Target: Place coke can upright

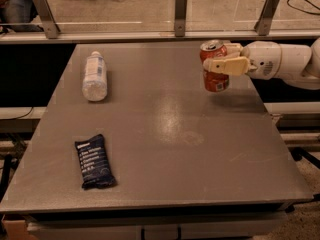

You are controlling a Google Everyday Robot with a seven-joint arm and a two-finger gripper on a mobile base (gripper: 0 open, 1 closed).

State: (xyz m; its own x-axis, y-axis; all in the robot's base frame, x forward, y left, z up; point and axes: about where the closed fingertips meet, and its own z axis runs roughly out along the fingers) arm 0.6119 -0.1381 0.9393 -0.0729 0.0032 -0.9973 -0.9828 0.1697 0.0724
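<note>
The coke can (215, 79) is red-orange with a silver top and a white label patch low on its side. It is held nearly upright over the far right of the grey table (165, 129), its base a little way above the surface. My gripper (222, 59) reaches in from the right on a white arm and is shut on the coke can around its upper half, one cream finger (227, 66) across its front.
A clear plastic water bottle (94, 77) lies on its side at the far left. A dark blue snack packet (94, 162) lies flat at the near left. A glass barrier with metal posts (180, 11) runs along the table's far edge.
</note>
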